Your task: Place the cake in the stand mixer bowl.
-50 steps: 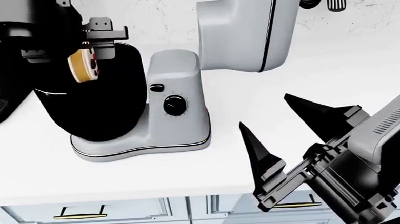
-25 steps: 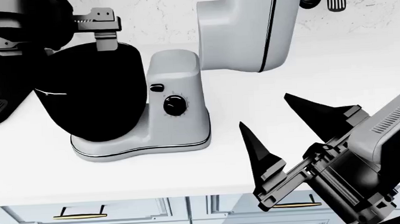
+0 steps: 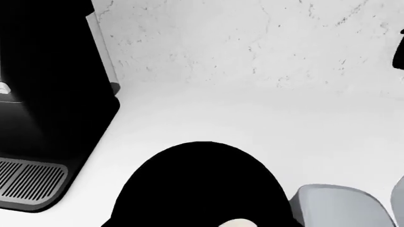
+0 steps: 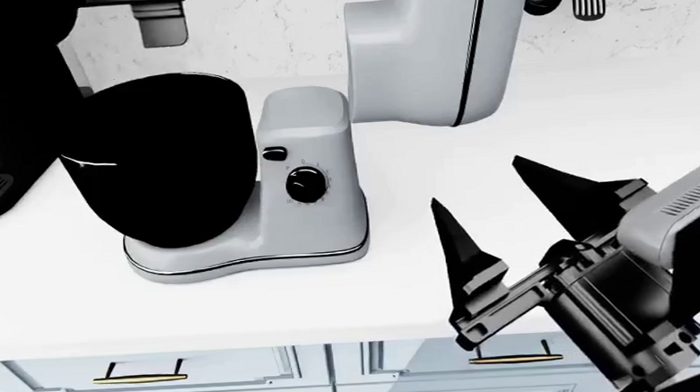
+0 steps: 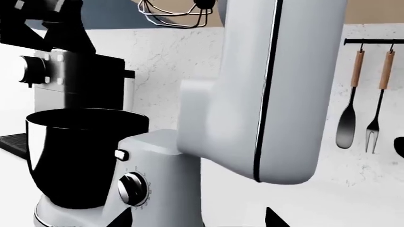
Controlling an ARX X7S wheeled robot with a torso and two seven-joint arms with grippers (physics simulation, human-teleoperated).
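Left gripper (image 4: 155, 18), high above the stand mixer bowl (image 4: 162, 161), carries nothing; whether its jaws are parted I cannot tell. Inside the bowl, the left wrist view shows a pale sliver that is probably the cake (image 3: 237, 223), so the placing looks done. Farther right, the right gripper (image 4: 507, 215) hangs spread wide and empty over the counter (image 4: 586, 121).

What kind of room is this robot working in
Most likely a home kitchen: a light grey stand mixer with a glossy black bowl sits on a white countertop, and a spoon and fork hang on a wall rail.
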